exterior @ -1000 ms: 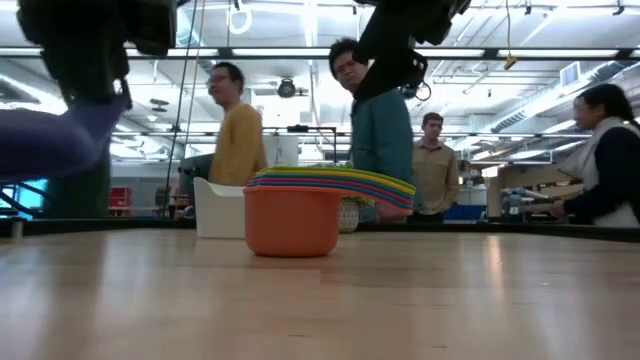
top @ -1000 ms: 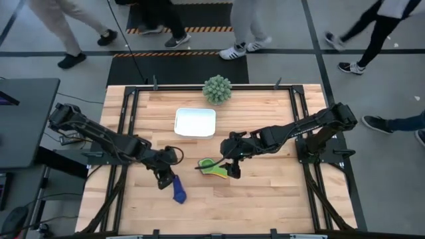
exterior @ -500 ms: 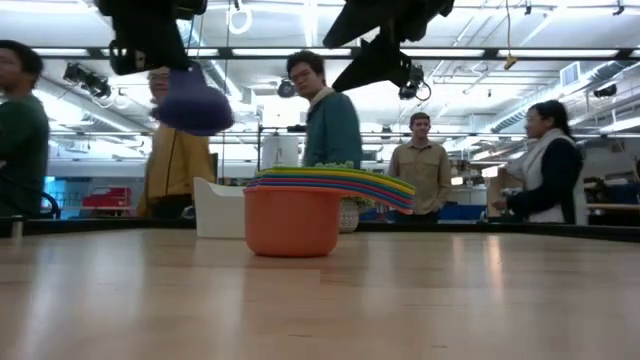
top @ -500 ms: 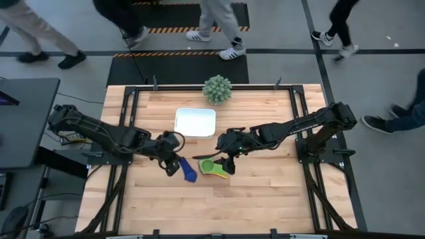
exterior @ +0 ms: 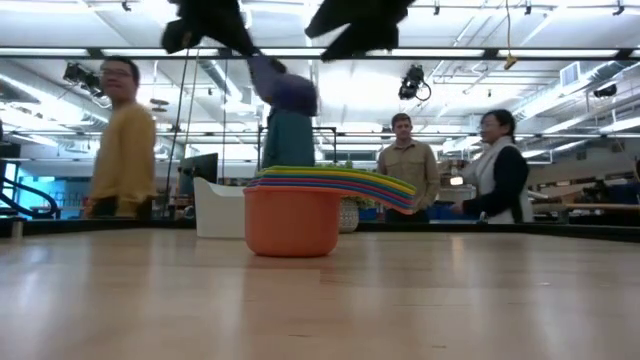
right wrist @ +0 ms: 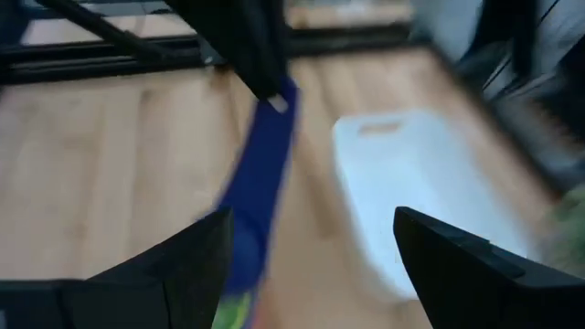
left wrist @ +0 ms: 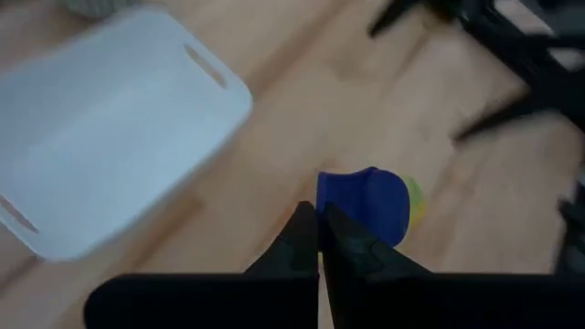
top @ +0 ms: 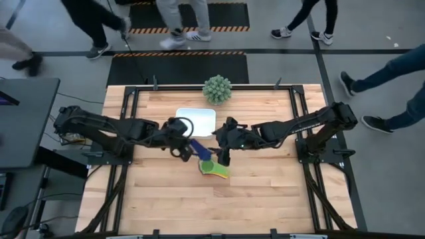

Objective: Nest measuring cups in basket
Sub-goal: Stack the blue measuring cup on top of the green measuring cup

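A navy measuring cup (top: pixel 197 149) hangs in the air, pinched by its handle in the left gripper (top: pixel 183 147), whose fingers are clamped tight on it. The bowl of the cup points away from the gripper toward the middle of the table, and its long axis runs on a slant from the gripper down toward the stack of nested cups (top: pixel 214 168). That stack, orange at the bottom with yellow, green and blue rims layered above, sits on the wooden table (top: pixel 265 192) just in front of the white basket (top: pixel 195 122), not inside it. From above, the navy cup's bowl seems to hover over the stack's near edge, though the height between them is hard to judge. The left arm reaches in high from the left side, stretched nearly straight. The right gripper (top: pixel 224 147) hovers just beside the stack on its other side, fingers spread and holding nothing, its arm extended from the right.
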